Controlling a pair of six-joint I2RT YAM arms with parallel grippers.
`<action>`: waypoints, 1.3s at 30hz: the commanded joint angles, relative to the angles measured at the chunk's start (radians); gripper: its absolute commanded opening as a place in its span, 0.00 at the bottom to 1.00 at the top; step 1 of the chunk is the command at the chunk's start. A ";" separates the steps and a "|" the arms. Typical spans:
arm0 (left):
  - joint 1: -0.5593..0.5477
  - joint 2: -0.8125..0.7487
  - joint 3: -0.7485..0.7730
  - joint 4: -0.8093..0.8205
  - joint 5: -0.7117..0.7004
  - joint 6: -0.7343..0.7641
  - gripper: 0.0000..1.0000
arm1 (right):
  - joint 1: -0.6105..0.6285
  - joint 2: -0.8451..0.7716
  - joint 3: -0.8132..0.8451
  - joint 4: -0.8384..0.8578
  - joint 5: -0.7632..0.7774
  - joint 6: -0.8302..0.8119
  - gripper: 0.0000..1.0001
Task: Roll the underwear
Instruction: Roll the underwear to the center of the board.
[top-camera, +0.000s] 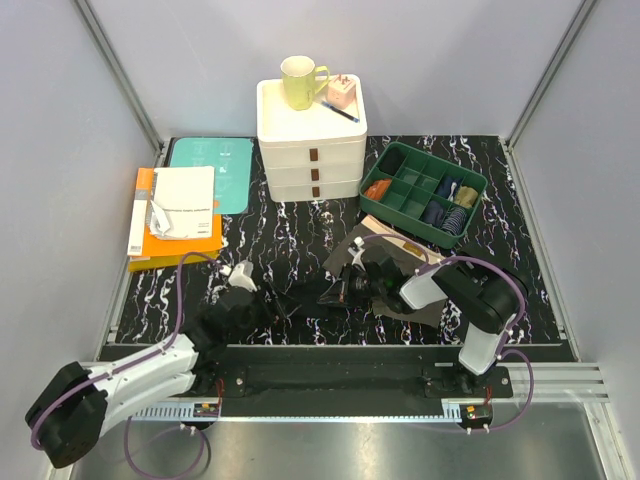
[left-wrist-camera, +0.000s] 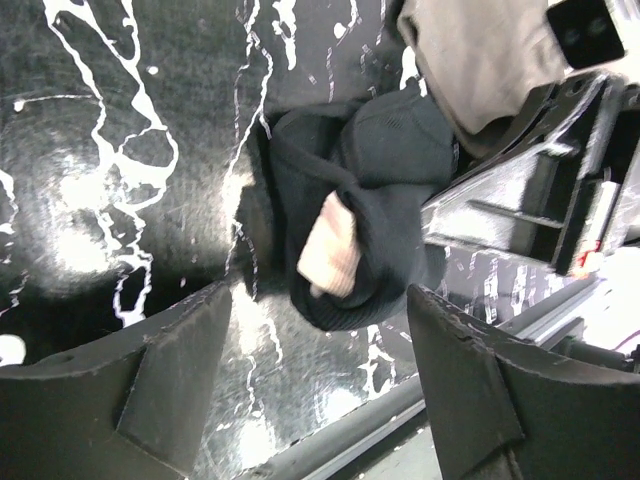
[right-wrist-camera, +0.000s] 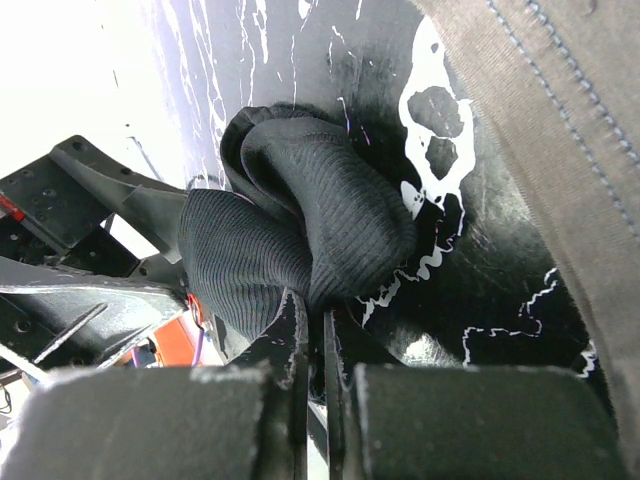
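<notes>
Mid-roll, the black underwear (left-wrist-camera: 385, 170) lies bunched in front of the drawers (top-camera: 312, 150), a fold pinched in the nearly closed right gripper (right-wrist-camera: 312, 312) while the left gripper (left-wrist-camera: 320, 300) gapes wide facing it; next, I judge, the loose end needs tucking tight.

Enclosure: plain pale grey wall panels (top-camera: 450, 60) on three sides, joined at the rear corners by slanting aluminium posts (top-camera: 120, 75); even, diffuse lighting. Work surface: black tabletop (top-camera: 290, 225) with white marble veining, edged at the near side by a silver metal rail (top-camera: 560, 375). Furniture: one white three-drawer unit (top-camera: 312, 165) with brown pulls, centred against the back wall.
</notes>
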 joint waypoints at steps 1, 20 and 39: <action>0.002 0.003 -0.054 0.155 -0.047 -0.039 0.79 | 0.016 0.046 -0.033 -0.095 0.058 -0.030 0.00; 0.014 0.313 -0.094 0.447 -0.073 -0.041 0.65 | 0.019 0.063 -0.022 -0.090 0.041 -0.030 0.00; 0.017 0.486 0.217 -0.007 0.023 0.187 0.00 | 0.021 -0.205 0.087 -0.472 0.160 -0.356 0.68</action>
